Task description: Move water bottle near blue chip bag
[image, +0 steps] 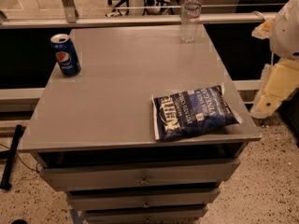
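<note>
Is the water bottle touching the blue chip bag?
Apart. The camera view shows bare tabletop between the water bottle at the far edge and the blue chip bag near the front. The tool hangs right of the tabletop.

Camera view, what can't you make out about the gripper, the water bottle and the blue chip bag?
Gripper: right of the table, beside its edge; its arm runs off the right frame edge.
Water bottle: at the far edge; label text too small, fill level unclear through clear plastic.
Blue chip bag: near right corner; small print blurred.
Drawers: lowest cut off by the bottom edge.
</note>
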Robot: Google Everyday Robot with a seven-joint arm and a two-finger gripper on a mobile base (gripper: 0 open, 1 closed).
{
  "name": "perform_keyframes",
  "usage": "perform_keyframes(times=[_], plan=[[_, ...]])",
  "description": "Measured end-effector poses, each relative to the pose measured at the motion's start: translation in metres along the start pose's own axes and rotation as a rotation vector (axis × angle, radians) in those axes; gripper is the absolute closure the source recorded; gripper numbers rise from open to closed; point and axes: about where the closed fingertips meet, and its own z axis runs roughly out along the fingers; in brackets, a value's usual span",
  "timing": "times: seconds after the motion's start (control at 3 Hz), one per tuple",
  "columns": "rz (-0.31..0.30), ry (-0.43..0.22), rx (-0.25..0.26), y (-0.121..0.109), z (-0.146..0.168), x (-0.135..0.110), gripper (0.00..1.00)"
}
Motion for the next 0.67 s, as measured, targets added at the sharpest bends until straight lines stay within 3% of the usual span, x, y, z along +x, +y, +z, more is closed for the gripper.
perform_keyframes(times=[0.33, 0.67], plan=[[-0.008, -0.083, 0.061, -0.052, 0.019, -0.012, 0.0], [0.007, -0.183, 0.141, -0.118, 0.033, -0.032, 0.0]])
